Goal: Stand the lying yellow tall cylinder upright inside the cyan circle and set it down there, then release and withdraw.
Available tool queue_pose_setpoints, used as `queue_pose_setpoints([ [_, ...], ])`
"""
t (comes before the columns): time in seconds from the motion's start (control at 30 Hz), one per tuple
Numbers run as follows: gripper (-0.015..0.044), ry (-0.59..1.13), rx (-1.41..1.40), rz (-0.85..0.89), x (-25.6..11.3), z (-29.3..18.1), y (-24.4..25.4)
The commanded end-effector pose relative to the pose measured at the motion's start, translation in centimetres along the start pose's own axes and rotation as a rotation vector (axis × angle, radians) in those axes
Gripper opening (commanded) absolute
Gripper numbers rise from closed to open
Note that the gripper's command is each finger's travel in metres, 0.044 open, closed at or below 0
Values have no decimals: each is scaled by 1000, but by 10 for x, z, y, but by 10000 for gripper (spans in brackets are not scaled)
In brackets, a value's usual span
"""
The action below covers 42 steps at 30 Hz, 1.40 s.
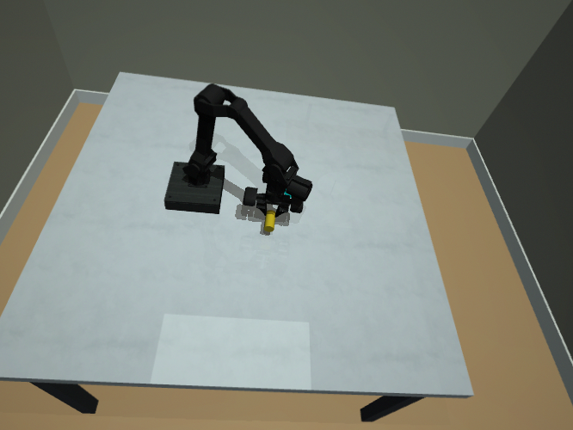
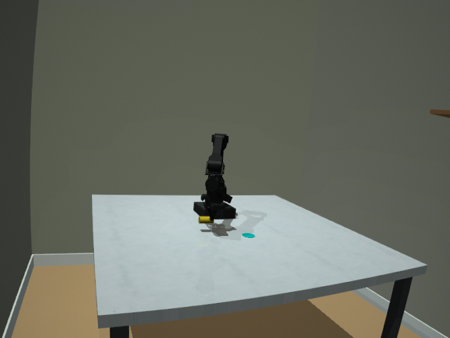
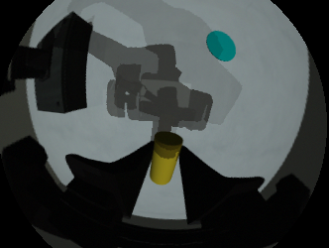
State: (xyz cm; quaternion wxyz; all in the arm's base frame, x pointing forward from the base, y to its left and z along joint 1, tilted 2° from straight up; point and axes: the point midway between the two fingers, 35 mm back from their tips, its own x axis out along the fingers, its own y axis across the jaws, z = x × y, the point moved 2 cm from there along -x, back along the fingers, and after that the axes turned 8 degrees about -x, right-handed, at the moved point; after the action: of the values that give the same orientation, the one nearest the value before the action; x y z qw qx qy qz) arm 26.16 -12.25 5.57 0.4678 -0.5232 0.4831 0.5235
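The yellow tall cylinder point(image 1: 269, 223) point(image 2: 204, 220) point(image 3: 164, 168) is held lying about level, a little above the table, with its shadow below it in the exterior view. My gripper point(image 1: 272, 214) point(image 2: 211, 218) point(image 3: 166, 146) points down and is shut on the cylinder, near one end; the rest sticks out from the fingers. The cyan circle point(image 2: 248, 235) point(image 3: 221, 46) lies flat on the table, to the right of the gripper in the exterior view and at the upper right in the wrist view. In the top view the arm hides most of it.
The pale table point(image 1: 370, 300) point(image 2: 309, 265) carries the arm's black base point(image 1: 193, 199), left of the gripper in the top view. The base also shows at the left in the wrist view point(image 3: 63, 74). Shadows of the arm lie under the gripper.
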Motion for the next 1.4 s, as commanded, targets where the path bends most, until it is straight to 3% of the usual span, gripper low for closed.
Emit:
queue_pose_setpoints([
  [0.0,105,2,0,2,-13,0,0],
  [0.57,105,2,0,2,-67,2,4],
  [1.37,105,-2,246,-2,-77,45,-38],
])
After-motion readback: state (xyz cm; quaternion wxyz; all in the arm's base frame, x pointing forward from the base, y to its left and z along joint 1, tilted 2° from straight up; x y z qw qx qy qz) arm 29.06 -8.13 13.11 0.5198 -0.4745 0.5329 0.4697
